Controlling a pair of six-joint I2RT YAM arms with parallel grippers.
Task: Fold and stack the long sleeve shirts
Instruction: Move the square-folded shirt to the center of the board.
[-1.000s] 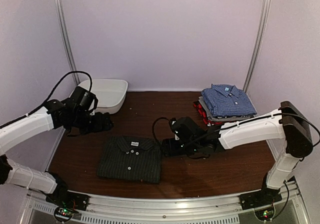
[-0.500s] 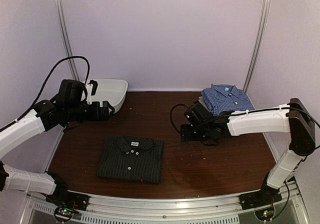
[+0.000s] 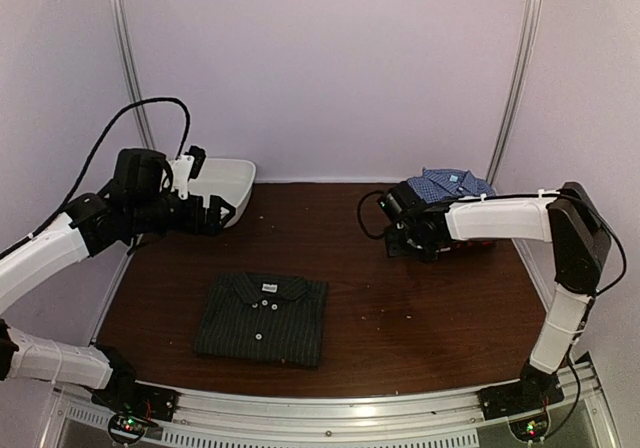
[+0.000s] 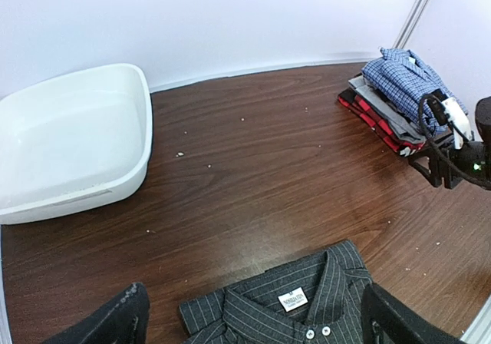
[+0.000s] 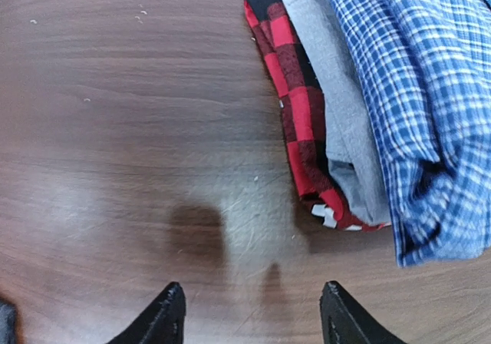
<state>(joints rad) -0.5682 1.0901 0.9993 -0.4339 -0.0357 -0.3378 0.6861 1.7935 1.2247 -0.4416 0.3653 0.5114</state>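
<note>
Top external view, front of the table (image 3: 420, 318) first. The black shirt (image 3: 262, 318) lies folded flat near the front edge, left of centre. Its collar points toward the back wall and its button row faces up. Neither arm touches it.

Further in, on the left, the left gripper (image 3: 222, 211) hangs in the air just beside the tub's near corner, well apart from the black shirt. Left wrist view: its jaws are spread wide with nothing between them, and the shirt's collar shows below.

Mid-right, the right arm reaches across toward the back right. Right wrist view: the right gripper (image 5: 253, 317) is over bare wood, fingers parted and holding nothing. The stack (image 5: 353, 129) is just ahead and to its right, not touched.

Back right, the stack holds three folded shirts: the red shirt (image 5: 295, 106) at the bottom, the grey shirt (image 5: 345, 114) in the middle, the blue shirt (image 5: 414, 90) on top. From above the right arm hides most of it.

Back left, a white tub (image 3: 240, 173) sits by the wall. Pale specks are scattered on the wood.
</note>
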